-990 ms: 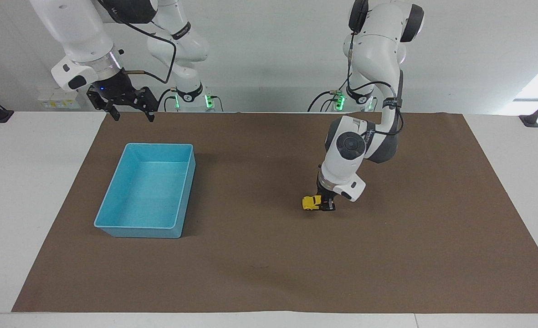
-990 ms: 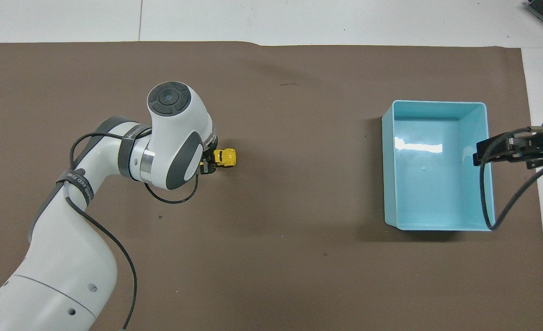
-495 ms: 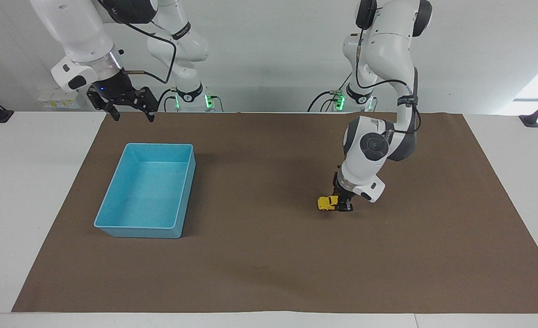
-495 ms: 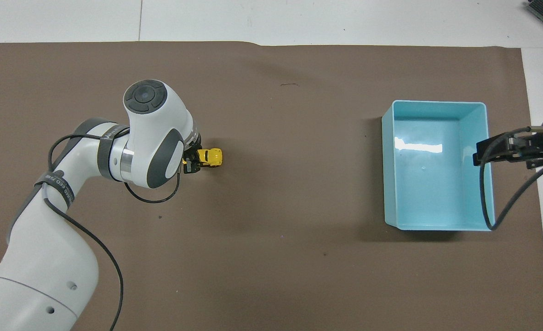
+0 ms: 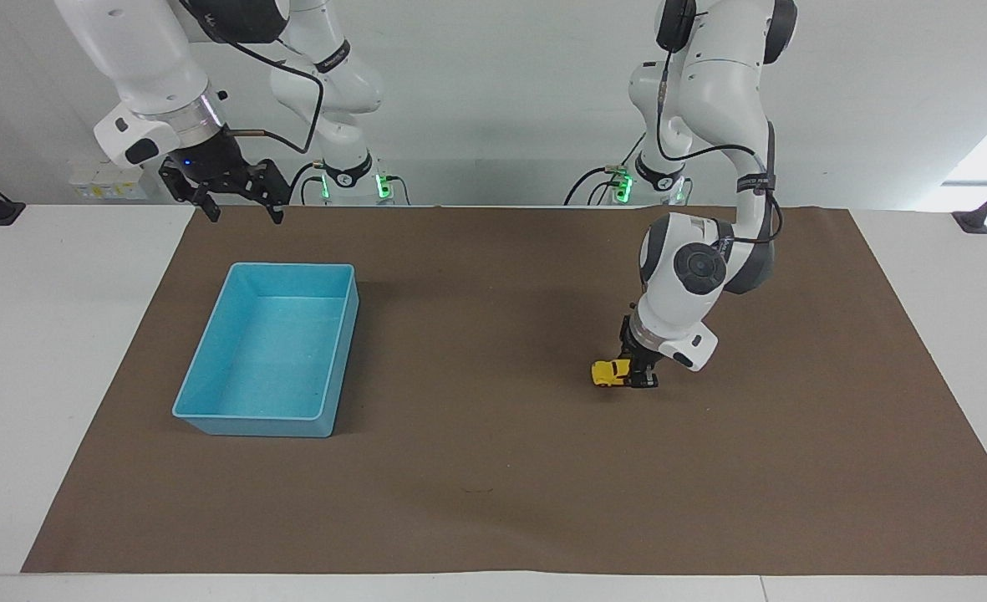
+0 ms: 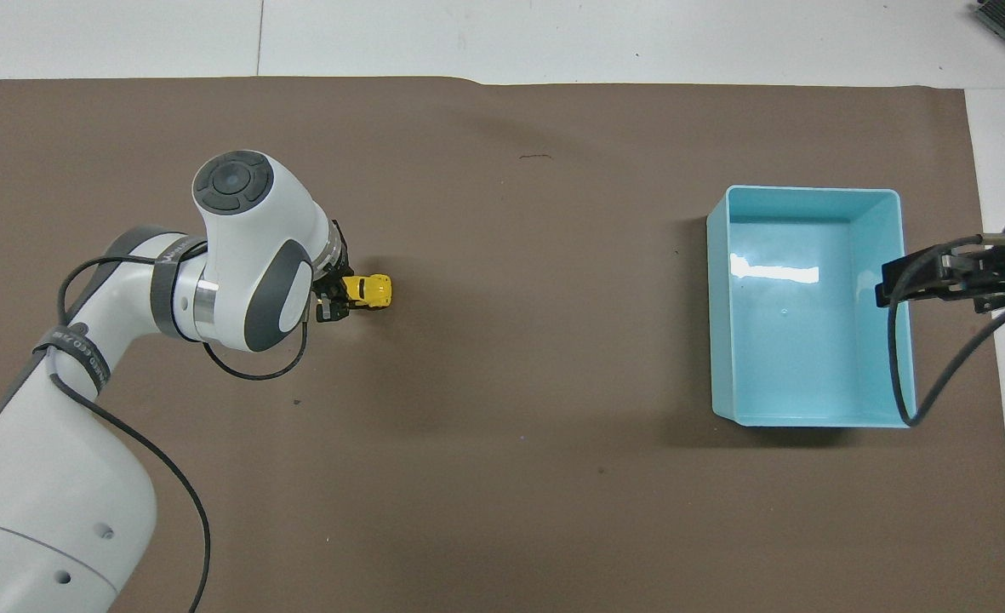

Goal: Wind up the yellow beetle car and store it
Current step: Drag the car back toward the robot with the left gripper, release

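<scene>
The left gripper (image 5: 637,378) has slid the car (image 5: 605,373) along the brown mat (image 5: 493,502) toward the left arm's end of the worktop; a second ago both sat closer to the middle of the mat. The jaws are clamped on one end of the yellow car, which sits low on the mat, its other end pointing toward the bin (image 5: 209,368). The left arm's elbow and wrist have swung the same way with it. In the overhead view the car (image 6: 369,290) pokes out from beside the left gripper (image 6: 332,300), and the arm's bulky white wrist covers most of the gripper from above.

The right gripper (image 5: 241,206) has not moved. It waits in the air with its jaws spread wide and holding nothing, over the mat, at the right arm's end. In the overhead view it hangs over the bin's outer wall (image 6: 906,340).

The blue bin rests on the mat toward the right arm's end, well apart from the car. Bare mat lies between car and bin. White worktop (image 5: 58,351) shows around the mat.
</scene>
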Available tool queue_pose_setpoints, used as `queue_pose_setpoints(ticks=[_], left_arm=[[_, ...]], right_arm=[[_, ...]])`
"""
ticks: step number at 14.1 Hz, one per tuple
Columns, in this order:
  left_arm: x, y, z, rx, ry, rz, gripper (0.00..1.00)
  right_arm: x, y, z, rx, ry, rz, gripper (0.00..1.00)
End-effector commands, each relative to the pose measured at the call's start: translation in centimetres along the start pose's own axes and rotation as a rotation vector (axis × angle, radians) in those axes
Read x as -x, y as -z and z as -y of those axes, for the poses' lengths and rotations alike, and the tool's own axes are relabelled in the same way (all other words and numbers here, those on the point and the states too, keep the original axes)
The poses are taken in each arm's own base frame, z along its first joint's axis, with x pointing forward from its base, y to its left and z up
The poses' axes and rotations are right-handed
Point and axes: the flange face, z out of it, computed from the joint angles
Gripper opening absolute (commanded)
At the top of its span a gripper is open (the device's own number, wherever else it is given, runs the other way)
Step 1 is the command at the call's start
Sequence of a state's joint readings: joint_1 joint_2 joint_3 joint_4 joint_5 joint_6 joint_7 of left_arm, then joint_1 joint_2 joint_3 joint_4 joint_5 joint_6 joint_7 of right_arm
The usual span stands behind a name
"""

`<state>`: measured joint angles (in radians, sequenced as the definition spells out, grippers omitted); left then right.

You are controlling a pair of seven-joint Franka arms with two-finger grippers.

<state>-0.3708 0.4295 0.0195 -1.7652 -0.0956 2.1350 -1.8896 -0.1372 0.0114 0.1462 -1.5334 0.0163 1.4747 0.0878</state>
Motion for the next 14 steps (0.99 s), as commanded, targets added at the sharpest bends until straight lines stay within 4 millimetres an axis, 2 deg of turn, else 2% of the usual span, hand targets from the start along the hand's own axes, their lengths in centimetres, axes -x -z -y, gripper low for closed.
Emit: queue_pose_setpoints(ticks=[1,2,3,5,7,14], left_arm=[[-1.5,-2.7,-0.6,-0.017,-0.005,-0.013,0.42],[-1.7,-2.3,-0.7,-0.016,-0.004,-0.014,0.81],[-2.4,-1.4,-1.0,-0.004,0.005,-0.012,1.00],[-2.9,1.2,-1.1,0.030,0.006,0.002,1.00],[-3.5,2.3,-1.4,0.041,0.015,0.007,1.00],[-3.5,2.5,-1.5,0.042,0.016,0.008,1.00]], right_arm=[[-0.1,0.1,-0.1,-0.009,0.015,-0.005,1.00],[-0.1,0.1,-0.1,-0.009,0.015,-0.005,1.00],[-0.1,0.1,-0.1,-0.009,0.015,-0.005,1.00],[-0.1,0.1,-0.1,-0.009,0.015,-0.005,1.00],[-0.1,0.2,-0.2,-0.009,0.014,-0.007,1.00],[-0.1,0.1,-0.1,-0.009,0.015,-0.005,1.00]])
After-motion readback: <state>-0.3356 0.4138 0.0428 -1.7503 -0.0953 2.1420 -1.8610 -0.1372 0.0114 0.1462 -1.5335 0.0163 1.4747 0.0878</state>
